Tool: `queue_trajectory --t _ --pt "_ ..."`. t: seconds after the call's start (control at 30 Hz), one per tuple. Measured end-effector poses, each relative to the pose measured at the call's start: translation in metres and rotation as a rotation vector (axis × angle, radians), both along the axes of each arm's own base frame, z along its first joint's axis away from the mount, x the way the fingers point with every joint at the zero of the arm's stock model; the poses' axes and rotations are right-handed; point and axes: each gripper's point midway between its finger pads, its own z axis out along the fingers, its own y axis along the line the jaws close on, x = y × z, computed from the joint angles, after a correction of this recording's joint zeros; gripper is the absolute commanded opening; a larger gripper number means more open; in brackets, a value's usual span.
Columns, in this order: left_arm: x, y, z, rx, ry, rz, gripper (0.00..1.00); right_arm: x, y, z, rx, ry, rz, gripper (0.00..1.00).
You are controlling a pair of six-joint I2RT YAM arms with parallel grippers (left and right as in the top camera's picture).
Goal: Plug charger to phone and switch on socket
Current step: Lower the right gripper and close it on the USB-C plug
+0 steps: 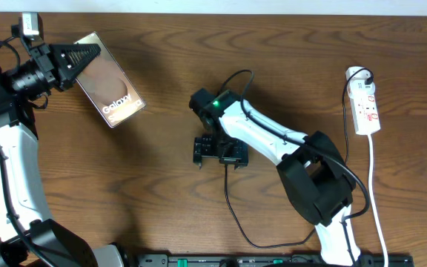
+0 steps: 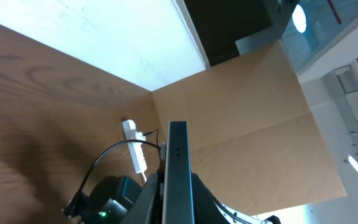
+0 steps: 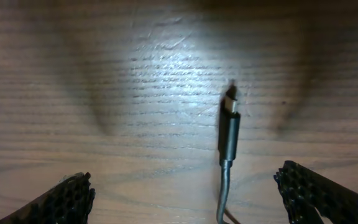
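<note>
Where the phone sits: phone (image 1: 111, 83) is at the far left of the desk (image 1: 161, 215), clamped at one short end by the left hand (image 1: 86, 56)
Phone face: screen up, brownish, white "Galaxy" text readable from overhead; lies diagonal to the desk edge
Phone, left wrist view: seen edge-on (image 2: 178, 168), a thin dark slab running straight out from the hand
Phone height: looks raised off the wood, shadow under it, can't confirm
Left hand: closed on the phone, one finger each side of it
Right hand: (image 1: 221, 154) mid-desk, pointing down at the wood, jaws spread wide, gripping nothing
Right hand, wrist view: (image 3: 191, 198) two black ribbed fingertips (image 3: 73, 199) at the bottom corners
Charger: thin black cable (image 1: 230, 200) runs from under the right hand toward the near edge, then loops right
Connector tip: (image 3: 229, 130) flat on the desk between the open fingers, touching neither, metal end pointing away from the wrist camera
Socket: white strip (image 1: 366, 107) near the far right edge, well apart from the phone and the right hand; also small in the left wrist view (image 2: 136, 149)
Socket details: red marks on top, black plug (image 1: 368, 81) at its far end, white cord (image 1: 374, 185) trailing toward the near edge
Switch position: too small to tell
</note>
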Motion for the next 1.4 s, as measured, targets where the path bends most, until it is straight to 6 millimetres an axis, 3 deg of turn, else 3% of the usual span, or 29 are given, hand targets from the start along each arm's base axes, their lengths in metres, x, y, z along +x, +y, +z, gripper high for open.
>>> queue_trajectory --t 0.63,0.83,1.4 --pt "0.000 0.000 0.000 0.013 -0.021 -0.001 0.08 0.001 0.002 0.002 0.050 0.027 0.010 0.92" --pt "0.000 0.000 0.000 0.013 -0.022 -0.001 0.08 -0.006 -0.002 -0.018 0.013 0.084 0.011 0.87" --pt "0.000 0.000 0.000 0.017 -0.029 -0.001 0.08 -0.006 -0.001 -0.019 0.017 0.095 -0.006 0.82"
